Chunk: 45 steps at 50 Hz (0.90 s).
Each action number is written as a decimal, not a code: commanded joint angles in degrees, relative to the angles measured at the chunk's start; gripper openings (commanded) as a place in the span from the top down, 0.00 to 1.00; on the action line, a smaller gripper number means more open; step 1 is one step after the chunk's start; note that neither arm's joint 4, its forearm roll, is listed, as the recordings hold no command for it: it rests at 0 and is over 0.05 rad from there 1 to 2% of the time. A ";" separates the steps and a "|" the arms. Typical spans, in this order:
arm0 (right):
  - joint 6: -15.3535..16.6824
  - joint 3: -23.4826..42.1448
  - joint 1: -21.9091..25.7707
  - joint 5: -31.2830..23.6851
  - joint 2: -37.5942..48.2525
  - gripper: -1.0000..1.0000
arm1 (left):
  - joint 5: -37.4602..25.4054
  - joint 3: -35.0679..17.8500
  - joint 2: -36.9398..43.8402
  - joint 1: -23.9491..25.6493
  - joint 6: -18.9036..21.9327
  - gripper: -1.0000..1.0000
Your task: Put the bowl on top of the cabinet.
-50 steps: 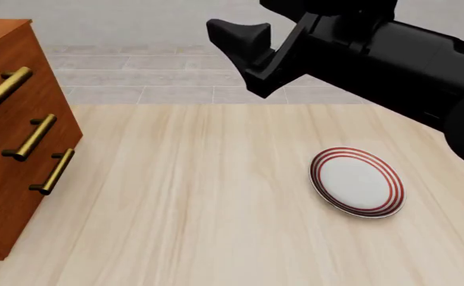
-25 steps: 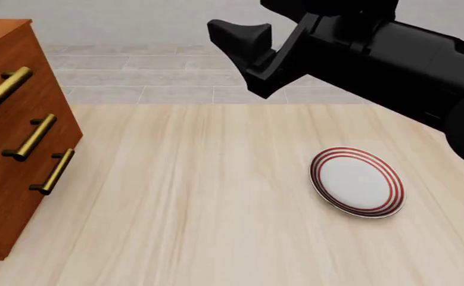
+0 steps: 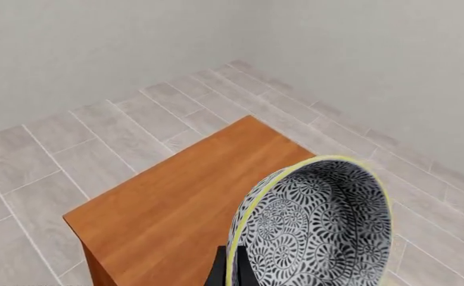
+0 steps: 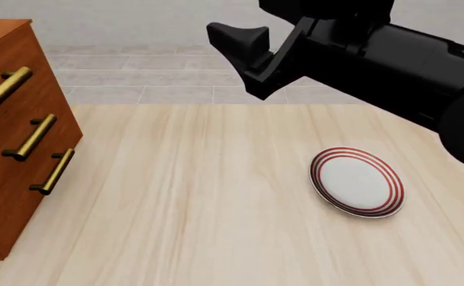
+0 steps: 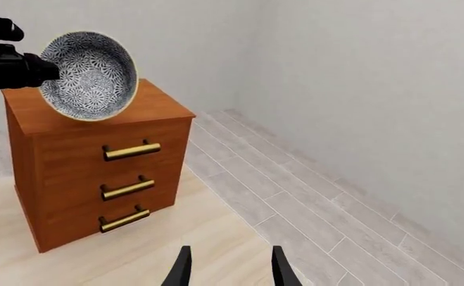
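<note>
Bowl [image 5: 89, 75] tilted in left claw [image 5: 37, 70] grip, above cabinet [image 5: 96, 173] top.

My left end effector [image 5: 45, 70] is black, and so is my right end effector [image 5: 230, 268]. The bowl [image 3: 315, 229] shows a dense dark-blue-and-white floral pattern with a pale yellow-cream rim. The cabinet [image 5: 96, 167] is reddish-brown wood with brass handles [image 5: 131, 151]. The plate [image 4: 357, 181] is white with red rings, on my pale wood-grain table [image 4: 200, 208].

Bare simulated room, looking vaguely domestic: plain grey walls [image 5: 359, 89] and a pale tiled floor [image 3: 81, 143] are surrounding a light wooden table [image 4: 215, 202] that is carrying a wooden drawer cabinet [image 5: 96, 161] and a red-ringed plate [image 4: 357, 182].
</note>
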<state>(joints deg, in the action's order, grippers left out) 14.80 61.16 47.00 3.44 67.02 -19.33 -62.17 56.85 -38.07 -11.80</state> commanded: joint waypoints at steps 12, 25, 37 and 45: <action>-0.18 -0.11 -0.20 0.01 0.09 0.00 | 3.38 2.23 2.28 -0.95 1.34 1.00; -0.02 -0.24 -0.24 -0.01 -0.09 0.00 | 5.05 4.08 3.02 -2.12 1.89 1.00; -0.04 -0.27 -0.22 0.04 -0.08 0.00 | 4.77 3.78 2.83 -1.87 0.97 0.00; -0.03 -0.33 -0.20 0.01 -0.22 0.00 | 4.38 3.14 2.62 -1.78 0.82 0.00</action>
<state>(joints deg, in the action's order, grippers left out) 14.76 60.89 46.80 3.45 66.90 -14.68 -58.81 59.42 -39.92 -10.85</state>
